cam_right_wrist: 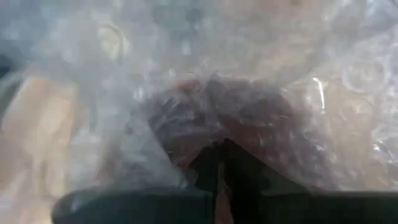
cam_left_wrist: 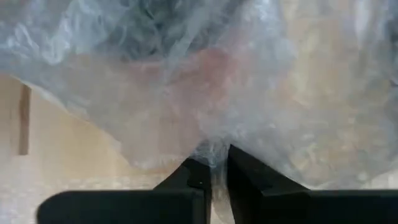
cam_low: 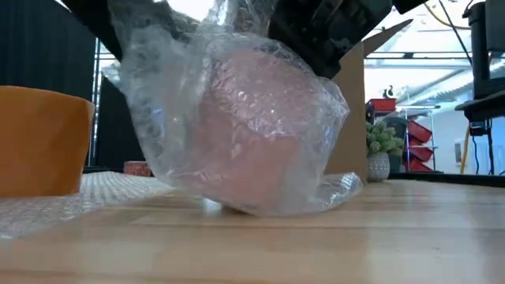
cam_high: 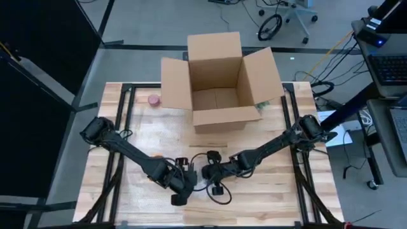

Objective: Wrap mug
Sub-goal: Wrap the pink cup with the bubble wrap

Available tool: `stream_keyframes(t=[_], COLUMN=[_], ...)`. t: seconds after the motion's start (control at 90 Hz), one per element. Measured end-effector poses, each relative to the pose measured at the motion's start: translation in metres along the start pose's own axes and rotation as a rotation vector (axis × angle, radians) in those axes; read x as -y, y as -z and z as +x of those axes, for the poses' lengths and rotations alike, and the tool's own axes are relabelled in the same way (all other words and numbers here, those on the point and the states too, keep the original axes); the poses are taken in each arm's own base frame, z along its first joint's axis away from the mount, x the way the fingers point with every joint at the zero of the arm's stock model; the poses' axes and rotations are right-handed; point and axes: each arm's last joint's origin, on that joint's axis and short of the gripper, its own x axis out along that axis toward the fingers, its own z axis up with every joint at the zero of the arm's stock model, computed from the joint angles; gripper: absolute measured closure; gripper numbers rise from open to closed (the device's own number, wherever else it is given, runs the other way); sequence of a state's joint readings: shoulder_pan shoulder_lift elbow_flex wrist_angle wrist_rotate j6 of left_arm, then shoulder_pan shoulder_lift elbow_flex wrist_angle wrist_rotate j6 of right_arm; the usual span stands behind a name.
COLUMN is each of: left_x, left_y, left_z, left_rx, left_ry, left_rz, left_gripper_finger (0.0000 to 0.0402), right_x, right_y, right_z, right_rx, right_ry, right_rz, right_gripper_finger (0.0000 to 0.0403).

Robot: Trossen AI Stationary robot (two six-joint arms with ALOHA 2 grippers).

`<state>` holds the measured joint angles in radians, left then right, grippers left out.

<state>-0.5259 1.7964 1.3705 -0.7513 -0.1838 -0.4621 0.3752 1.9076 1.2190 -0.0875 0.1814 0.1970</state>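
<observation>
While both grippers pinch wrap (cam_low: 158, 87), pink mug (cam_low: 252, 150) looks cloudy

Robotics lab, office chair (cam_high: 289, 14), floor cables (cam_high: 331, 60), shelving (cam_low: 410, 130)

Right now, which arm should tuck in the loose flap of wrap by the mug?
Probably the right. Both grippers, left and right, are shut on the wrap around the pink mug. The flap seems to trail toward the box, nearer the right arm, though the views leave this uncertain.
</observation>
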Motion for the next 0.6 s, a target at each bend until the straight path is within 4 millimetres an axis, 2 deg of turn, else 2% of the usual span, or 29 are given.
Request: stream_keyframes(t=[0.178,0.6], left_x=[0.002,0.016], left_y=[0.004,0.009], left_z=[-0.01,-0.044], left_rx=[-0.054,-0.131], left_ry=[-0.062,-0.162], left_rz=[0.033,0.122], left_gripper_finger=[0.0343,0.0341], right_x=[0.0,0.0], right_y=[0.0,0.0], right_z=[0.0,0.0], right_rx=[-0.001,0.001], right_ry=[0.001,0.001], right_rz=[0.003,0.004], right_gripper_finger=[0.0397,0.0397])
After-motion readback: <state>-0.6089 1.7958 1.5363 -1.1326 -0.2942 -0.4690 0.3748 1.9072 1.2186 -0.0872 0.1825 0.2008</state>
